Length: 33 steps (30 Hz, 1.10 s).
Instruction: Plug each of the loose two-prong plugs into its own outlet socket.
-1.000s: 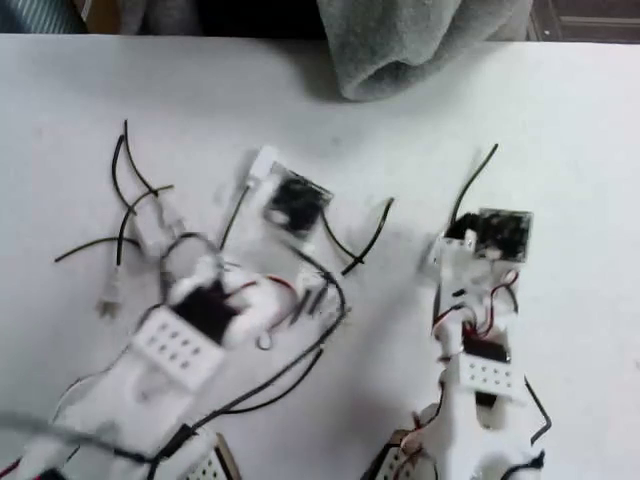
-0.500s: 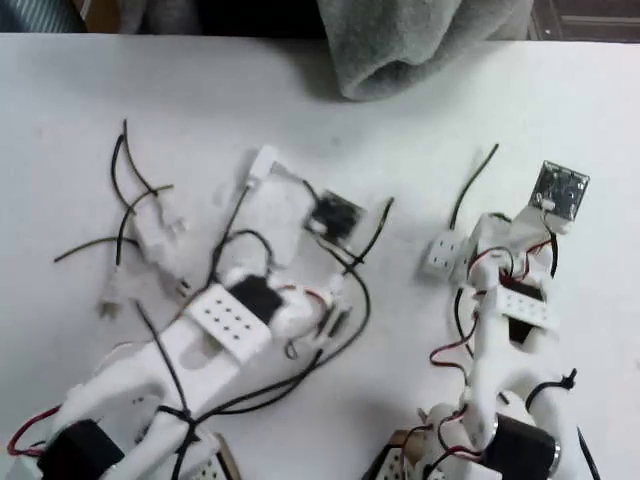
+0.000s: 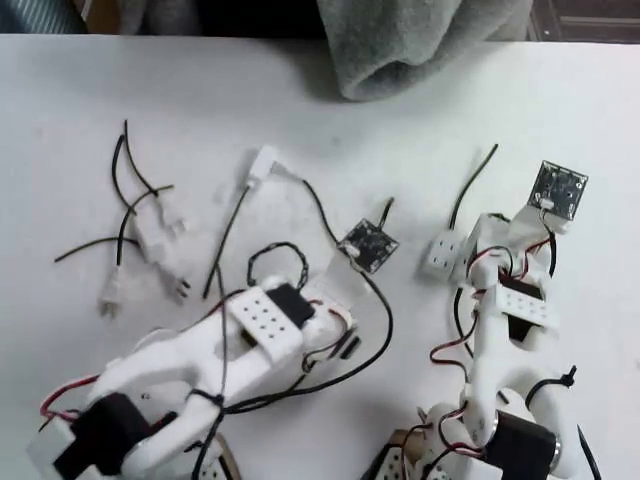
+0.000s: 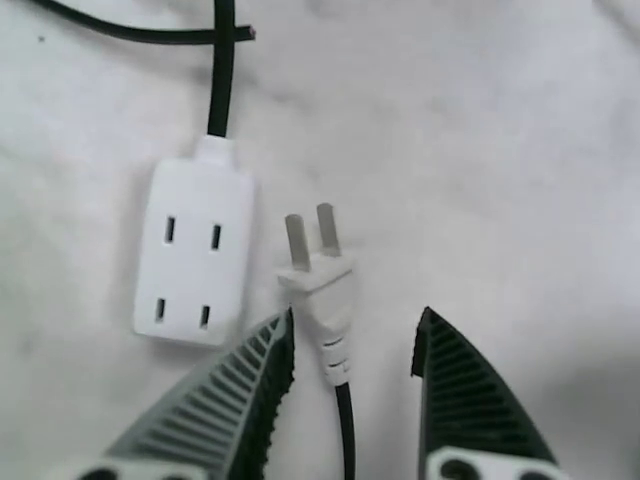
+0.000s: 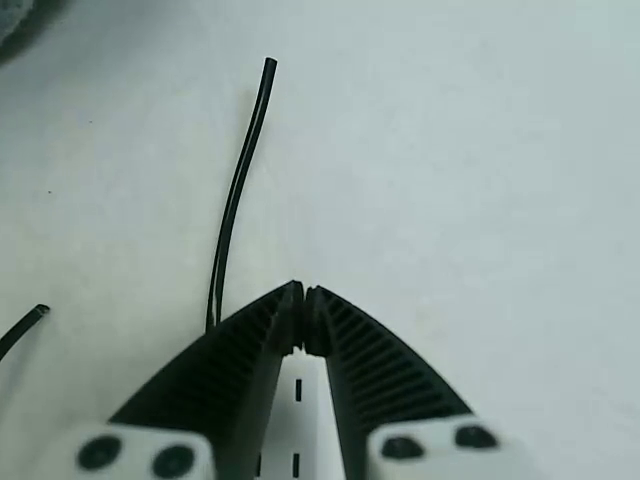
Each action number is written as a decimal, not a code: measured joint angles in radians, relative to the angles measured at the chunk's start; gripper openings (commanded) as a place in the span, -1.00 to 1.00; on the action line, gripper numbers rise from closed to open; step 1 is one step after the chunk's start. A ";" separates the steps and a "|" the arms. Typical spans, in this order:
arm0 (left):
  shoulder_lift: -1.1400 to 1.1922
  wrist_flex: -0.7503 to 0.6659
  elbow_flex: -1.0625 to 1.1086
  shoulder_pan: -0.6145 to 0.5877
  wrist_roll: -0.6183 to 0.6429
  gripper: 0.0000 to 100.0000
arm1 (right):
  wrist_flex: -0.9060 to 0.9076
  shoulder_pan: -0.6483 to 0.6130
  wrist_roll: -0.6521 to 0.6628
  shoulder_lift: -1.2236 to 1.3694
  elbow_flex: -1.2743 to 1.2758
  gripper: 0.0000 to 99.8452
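Note:
My left gripper [image 4: 352,325] is open, one finger on each side of a white two-prong plug [image 4: 318,280] that lies flat on the table. Its prongs point away from me. A white outlet socket [image 4: 193,250] with two slot pairs lies right beside the plug, with a black cable leaving its far end. My right gripper [image 5: 301,300] is shut with fingertips touching and nothing between them. It hangs over another white socket [image 5: 297,400], which also lies at the right arm's tip [image 3: 445,252] with its black cable [image 3: 472,185] running away.
Loose plugs [image 3: 110,296] on black cables [image 3: 125,190] lie at the far left. A third white socket [image 3: 262,163] lies at mid table with a cable. A grey cloth [image 3: 420,45] lies over the table's far edge. The left arm [image 3: 265,320] reaches across the middle.
The left arm has swung right and toward the near edge, its camera board moving with it. The right arm turned right a second ago and has held still since.

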 measured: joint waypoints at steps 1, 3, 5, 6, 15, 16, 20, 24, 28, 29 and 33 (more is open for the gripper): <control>0.021 0.000 -0.015 0.000 0.000 -0.60 | 0.000 0.000 0.000 0.000 0.000 -0.96; 0.060 0.000 -0.037 0.000 0.000 -0.60 | 0.000 0.000 0.000 0.000 0.000 -0.96; 0.091 0.000 -0.055 0.000 0.000 -0.60 | 0.000 0.000 0.000 0.000 0.000 -0.96; 0.103 0.000 -0.061 0.000 0.000 -0.60 | 0.000 0.000 0.000 0.003 0.000 -0.96; 0.117 0.000 -0.078 -0.006 0.000 -0.60 | 0.000 0.000 0.000 0.005 0.000 -0.96; 0.117 0.000 -0.078 -0.006 0.000 -0.60 | 0.000 0.000 0.000 0.005 -0.002 -0.96; 0.117 0.000 -0.078 -0.011 0.000 -0.60 | 0.000 0.000 0.000 0.005 -0.002 -0.96; 0.117 0.000 -0.078 -0.044 0.000 -0.59 | 0.000 0.000 0.000 0.005 -0.002 -0.96; 0.120 0.000 -0.078 -0.064 0.000 -0.59 | 0.000 -0.006 0.000 0.005 -0.002 -0.96; 0.120 0.000 -0.078 -0.064 0.000 -0.59 | 0.000 -0.011 -0.002 0.005 -0.002 -0.96; 0.121 0.000 -0.078 -0.066 0.000 -0.59 | 0.000 -0.009 -0.002 0.005 -0.002 -0.96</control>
